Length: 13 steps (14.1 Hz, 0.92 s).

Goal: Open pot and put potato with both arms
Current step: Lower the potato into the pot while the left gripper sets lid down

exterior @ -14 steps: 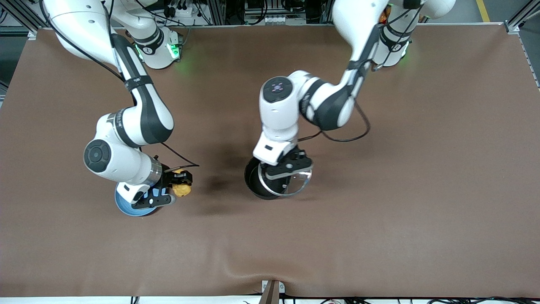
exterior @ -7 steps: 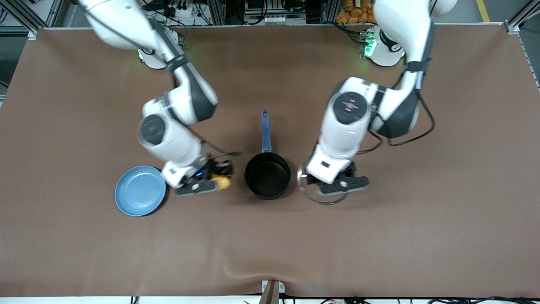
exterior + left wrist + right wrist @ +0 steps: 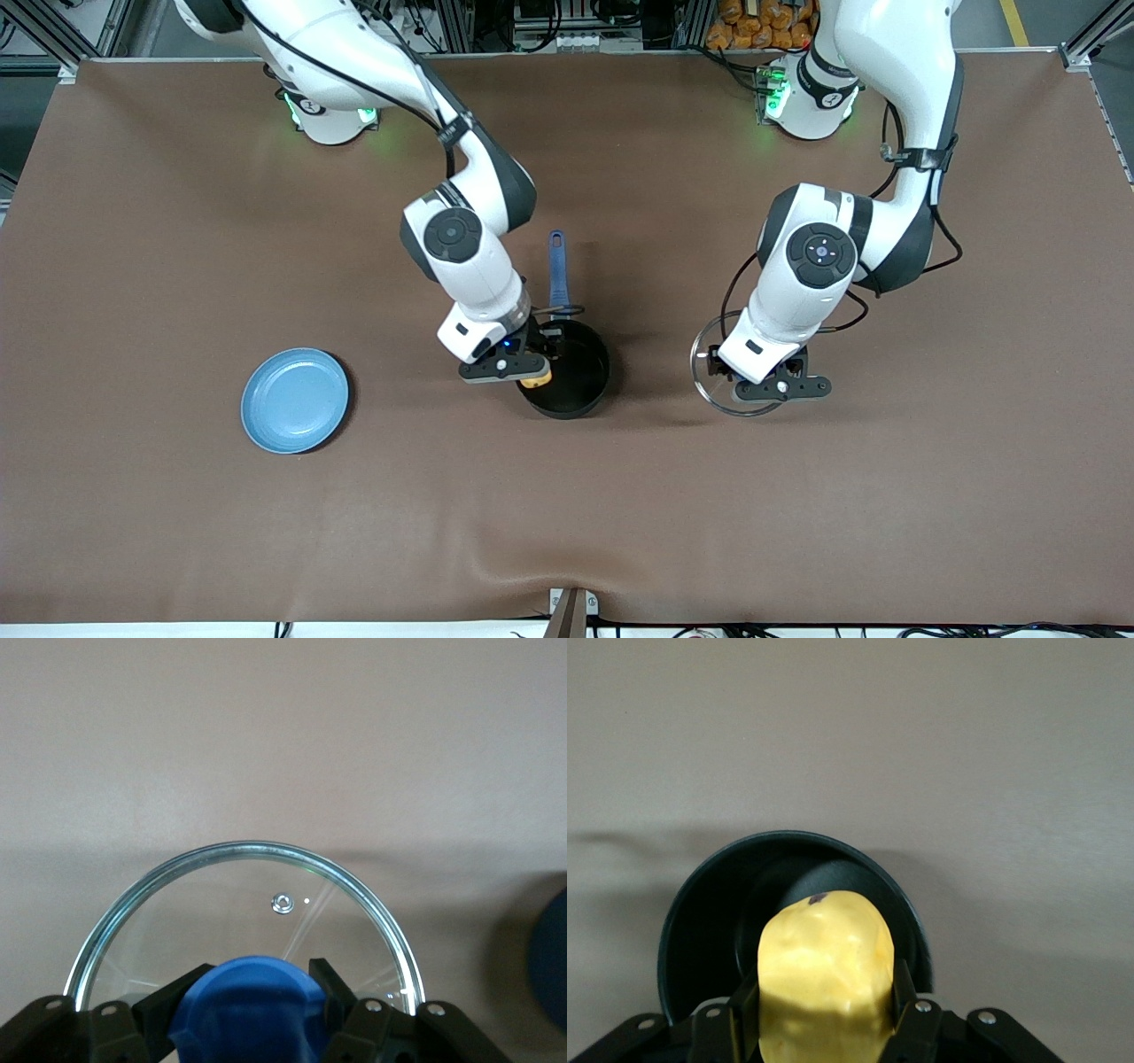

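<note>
Two-arm scene at the moment of loading. Change from 0.5 s earlier: the right arm has swung from beside the flat light-blue round plate (image 3: 295, 412) toward the table's middle, and its black two-finger right gripper (image 3: 534, 373) now hangs over the rim of the small black round saucepan (image 3: 574, 383), at the edge toward the right arm's end. The left arm has carried its load farther toward the left arm's end of the table; the plate and saucepan lie where they did.

Surface and room: a wide brown matte table covering (image 3: 886, 496) bears soft arm shadows; aluminium framing and cables line the edge by the 2 green-lit bases.

Saucepan: open, with its long straight blue handle (image 3: 557, 270) pointing toward the bases.

Round glass lid (image 3: 713, 377): held by its blue knob (image 3: 251, 1010) in the closed black left gripper (image 3: 780, 381), over bare table beside the saucepan.

Small oval yellow-orange potato (image 3: 826, 974): clamped between the right gripper's fingers above the saucepan's interior.
</note>
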Each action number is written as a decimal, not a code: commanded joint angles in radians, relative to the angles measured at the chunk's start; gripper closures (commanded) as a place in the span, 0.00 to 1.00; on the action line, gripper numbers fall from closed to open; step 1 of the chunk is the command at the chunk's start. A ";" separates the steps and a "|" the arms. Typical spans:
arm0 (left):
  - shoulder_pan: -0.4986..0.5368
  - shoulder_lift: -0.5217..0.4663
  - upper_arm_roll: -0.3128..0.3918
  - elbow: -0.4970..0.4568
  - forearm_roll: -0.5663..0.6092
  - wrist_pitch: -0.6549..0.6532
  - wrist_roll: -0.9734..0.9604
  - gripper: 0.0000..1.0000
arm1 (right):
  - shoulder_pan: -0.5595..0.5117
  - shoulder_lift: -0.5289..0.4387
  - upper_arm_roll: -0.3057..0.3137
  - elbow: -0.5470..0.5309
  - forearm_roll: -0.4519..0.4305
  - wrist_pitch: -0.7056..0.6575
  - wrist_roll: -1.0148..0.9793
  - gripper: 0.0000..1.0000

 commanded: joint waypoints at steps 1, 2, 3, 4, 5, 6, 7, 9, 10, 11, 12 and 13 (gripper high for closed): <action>0.047 -0.059 -0.007 -0.127 -0.016 0.086 0.106 0.49 | 0.023 0.066 -0.012 0.067 -0.017 0.026 0.049 1.00; 0.053 -0.062 -0.007 -0.154 -0.018 0.102 0.142 0.49 | 0.026 0.089 -0.012 0.091 -0.015 0.026 0.060 1.00; 0.073 -0.060 -0.007 -0.177 -0.016 0.116 0.162 0.49 | 0.032 0.115 -0.012 0.116 -0.015 0.027 0.065 1.00; 0.082 -0.059 -0.007 -0.196 -0.018 0.127 0.188 0.49 | 0.036 0.139 -0.010 0.136 -0.012 0.029 0.068 1.00; 0.093 -0.057 -0.007 -0.211 -0.016 0.133 0.206 0.49 | 0.040 0.162 -0.010 0.154 -0.012 0.033 0.089 1.00; 0.108 -0.053 -0.009 -0.218 -0.016 0.135 0.219 0.49 | 0.046 0.184 -0.010 0.171 -0.012 0.038 0.101 1.00; 0.110 -0.045 -0.007 -0.219 -0.016 0.135 0.220 0.49 | 0.051 0.201 -0.010 0.182 -0.012 0.044 0.103 1.00; 0.110 -0.022 -0.009 -0.218 -0.016 0.136 0.229 0.49 | 0.052 0.218 -0.010 0.183 -0.011 0.061 0.106 1.00; 0.111 -0.016 -0.007 -0.218 -0.016 0.136 0.234 0.49 | 0.052 0.222 -0.009 0.183 -0.011 0.061 0.109 1.00; 0.116 -0.013 -0.007 -0.216 -0.016 0.136 0.240 0.44 | 0.054 0.229 -0.009 0.183 -0.011 0.061 0.112 1.00; 0.122 -0.004 -0.007 -0.213 -0.016 0.138 0.257 0.41 | 0.052 0.232 -0.009 0.183 -0.011 0.061 0.112 1.00; 0.125 0.007 -0.007 -0.208 -0.016 0.139 0.263 0.38 | 0.054 0.238 -0.009 0.183 -0.011 0.061 0.112 1.00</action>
